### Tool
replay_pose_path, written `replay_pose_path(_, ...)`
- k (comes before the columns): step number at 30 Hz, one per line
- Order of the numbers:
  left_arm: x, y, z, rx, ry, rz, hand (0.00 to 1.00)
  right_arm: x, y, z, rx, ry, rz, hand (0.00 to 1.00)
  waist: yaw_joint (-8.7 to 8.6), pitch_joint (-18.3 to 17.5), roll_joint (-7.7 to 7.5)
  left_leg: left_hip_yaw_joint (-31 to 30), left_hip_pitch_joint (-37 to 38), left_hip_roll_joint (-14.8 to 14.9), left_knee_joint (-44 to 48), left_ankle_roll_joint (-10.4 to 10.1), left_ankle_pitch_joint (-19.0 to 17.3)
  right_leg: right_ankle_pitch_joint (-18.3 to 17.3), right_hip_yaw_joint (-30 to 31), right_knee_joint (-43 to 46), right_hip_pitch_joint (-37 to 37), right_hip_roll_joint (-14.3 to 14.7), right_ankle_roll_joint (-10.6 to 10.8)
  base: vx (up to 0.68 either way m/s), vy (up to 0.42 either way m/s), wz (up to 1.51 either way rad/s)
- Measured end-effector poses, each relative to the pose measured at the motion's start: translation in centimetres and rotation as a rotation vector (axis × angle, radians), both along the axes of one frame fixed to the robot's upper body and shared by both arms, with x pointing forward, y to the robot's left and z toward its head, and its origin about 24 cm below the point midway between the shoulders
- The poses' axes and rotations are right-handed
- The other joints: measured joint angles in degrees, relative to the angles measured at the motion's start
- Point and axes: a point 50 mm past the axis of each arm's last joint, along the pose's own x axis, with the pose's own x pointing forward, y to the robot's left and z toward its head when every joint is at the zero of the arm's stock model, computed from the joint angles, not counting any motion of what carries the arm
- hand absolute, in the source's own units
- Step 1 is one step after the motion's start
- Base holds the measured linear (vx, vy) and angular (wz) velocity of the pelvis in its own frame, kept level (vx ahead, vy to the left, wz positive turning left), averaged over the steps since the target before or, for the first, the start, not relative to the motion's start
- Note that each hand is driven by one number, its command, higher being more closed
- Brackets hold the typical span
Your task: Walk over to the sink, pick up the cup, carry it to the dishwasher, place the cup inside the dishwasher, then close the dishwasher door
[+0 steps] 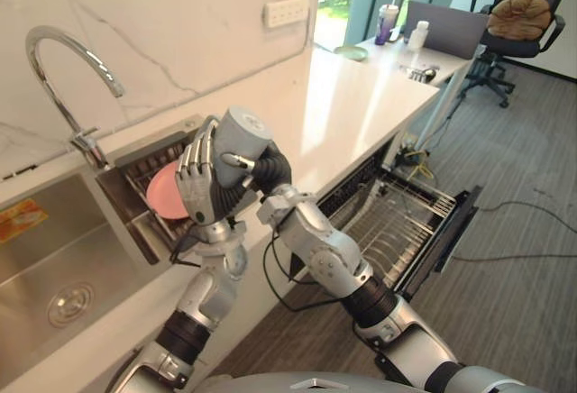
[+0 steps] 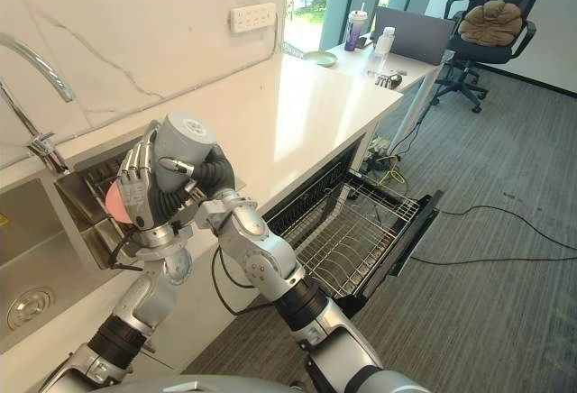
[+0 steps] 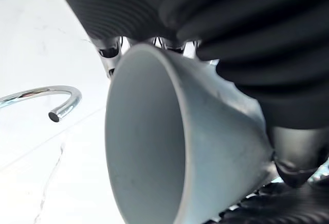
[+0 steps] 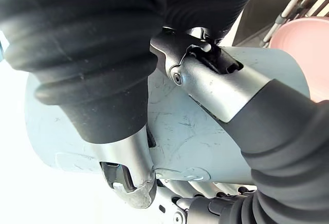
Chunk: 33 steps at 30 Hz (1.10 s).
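Both arms raised with elbows bent, left hand [image 1: 195,186] and right hand [image 1: 263,171] each curled round the grey cup [image 1: 240,133], held base-up over the counter [image 1: 361,114] edge, sink [image 1: 45,249] at 8 o'clock.

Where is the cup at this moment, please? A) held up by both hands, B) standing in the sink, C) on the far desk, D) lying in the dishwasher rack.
A: the left hand and right hand both curl round the cup, raised beside the sink.
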Motion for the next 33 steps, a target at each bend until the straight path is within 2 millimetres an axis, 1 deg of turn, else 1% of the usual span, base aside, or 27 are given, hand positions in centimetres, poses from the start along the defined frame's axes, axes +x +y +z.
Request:
replay_pose_path(6, -0.4, 0.6, -0.6, 0.034, 0.001, 0.008, 1.00, -0.1, 0.3, -0.6, 0.091, 0.105, 0.060, 1.00, 0.55, 0.0, 0.01, -0.7, 0.0, -0.2, 0.0, 0.0, 0.0, -0.3, -0.4, 0.0, 0.3, -0.2, -0.1, 0.00, 0.018, 0.04)
replay_pose_path(9, -1.0, 1.2, -1.1, 0.048, -0.001, 0.014, 1.00, -0.3, 0.8, -1.0, 0.144, 0.156, 0.101, 1.00, 0.71, 0.0, 0.01, -1.2, 0.0, -0.3, 0.0, -0.1, 0.0, -0.6, -0.6, 0.0, 0.6, -0.2, -0.2, 0.01, 0.029, 0.07)
replay_pose_path(10, -1.3, 1.4, -1.1, 0.050, -0.007, 0.013, 0.00, -0.5, 1.0, -1.0, 0.172, 0.174, 0.122, 1.00, 0.91, 0.0, 0.01, -1.2, 0.0, -0.3, 0.0, -0.2, 0.0, -0.8, -0.7, 0.0, 0.6, -0.2, 0.0, 0.00, 0.000, 0.00)
replay_pose_path(12, -1.5, 1.6, -1.2, 0.055, -0.015, 0.006, 0.00, -0.6, 1.2, -0.9, 0.194, 0.167, 0.130, 1.00, 1.18, -0.1, 0.09, -1.3, 0.0, -0.3, -0.1, -0.4, -0.1, -0.8, -0.8, 0.0, 0.6, -0.2, 0.0, 0.00, 0.000, 0.00)
replay_pose_path(15, -2.1, 1.6, -1.3, 0.065, -0.033, -0.018, 0.00, -0.6, 1.1, -0.7, 0.222, 0.142, 0.120, 1.00, 1.12, -0.2, 0.20, -1.3, 0.0, -0.3, -0.1, -0.4, -0.2, -0.8, -0.8, 0.0, 0.6, -0.2, 0.0, 0.01, 0.010, 0.00)
replay_pose_path(18, -2.2, 1.6, -1.3, 0.051, -0.039, -0.015, 0.00, -0.6, 0.9, -0.4, 0.226, 0.113, 0.100, 1.00, 1.08, -0.2, 0.27, -1.3, 0.0, -0.2, -0.1, -0.4, -0.2, -0.8, -0.8, 0.0, 0.6, -0.1, -0.1, 0.00, 0.000, 0.00)
replay_pose_path(22, -2.4, 1.6, -1.4, 0.040, -0.051, -0.013, 0.00, -0.5, 0.7, 0.0, 0.036, -0.076, 0.012, 1.00, 0.47, -0.2, 0.36, -1.0, 0.0, -0.1, -0.1, -0.4, -0.2, -0.8, -0.3, 0.0, 0.4, 0.0, 0.0, 0.02, 0.018, -0.03)
replay_pose_path(24, -2.5, 1.5, -1.5, 0.043, -0.042, -0.008, 0.00, -0.4, 0.3, 0.5, 0.006, -0.132, -0.024, 1.00, 0.34, -0.2, 0.38, -0.7, 0.0, -0.1, -0.1, -0.4, -0.2, -0.5, -0.1, 0.0, 0.2, 0.1, 0.2, 0.01, 0.010, -0.11)
replay_pose_path(25, -2.6, 1.3, -1.9, 0.056, -0.026, -0.013, 0.00, -0.3, -0.2, 1.5, 0.011, -0.184, -0.057, 1.00, 0.35, -0.2, 0.44, -0.3, 0.0, 0.0, -0.2, -0.4, -0.2, -0.3, 0.1, 0.0, -0.1, 0.1, 0.2, 0.00, 0.006, -0.20)
replay_pose_path(27, -2.6, 1.1, -1.9, 0.057, -0.023, -0.004, 0.00, 0.1, -1.2, 2.5, 0.018, -0.237, -0.113, 1.00, 0.21, -0.2, 0.47, 0.5, 0.3, 0.0, -0.3, -0.4, -0.2, 0.1, 1.0, 0.0, -0.4, 0.3, 0.2, 0.00, 0.017, -0.22)
replay_pose_path(29, -2.5, 1.2, -1.9, 0.055, -0.008, 0.030, 0.00, 0.5, -2.7, 4.1, 0.051, -0.301, -0.227, 1.00, -0.34, -0.2, 0.55, 1.5, 1.4, -0.1, -1.0, -0.3, -0.1, 0.2, 1.9, 0.0, -0.1, 0.4, 0.2, 0.00, 0.031, -0.21)
replay_pose_path(30, -2.5, 1.2, -1.9, 0.055, -0.009, 0.040, 0.00, 0.6, -3.2, 4.4, 0.055, -0.315, -0.262, 1.00, -0.42, -0.2, 0.56, 1.8, 1.6, -0.1, -1.0, -0.3, -0.1, 0.2, 2.2, 0.0, -0.1, 0.4, 0.2, 0.00, 0.040, -0.21)
replay_pose_path(32, -2.0, 1.6, -1.1, 0.041, -0.039, 0.087, 0.00, 1.0, -5.0, 5.2, 0.084, -0.335, -0.397, 1.00, -1.01, -0.1, 0.69, 2.2, 2.0, -0.1, -1.2, -0.2, -0.1, 0.0, 2.7, 0.0, 0.0, 0.1, -0.1, -0.01, 0.043, -0.13)
replay_pose_path(33, -1.8, 1.8, -0.8, 0.035, -0.051, 0.099, 0.00, 1.0, -5.4, 5.3, 0.095, -0.335, -0.425, 1.00, -1.18, -0.1, 0.71, 2.3, 2.1, -0.1, -1.3, -0.2, -0.1, -0.2, 2.8, 0.0, -0.1, 0.0, -0.1, -0.02, 0.047, -0.04)
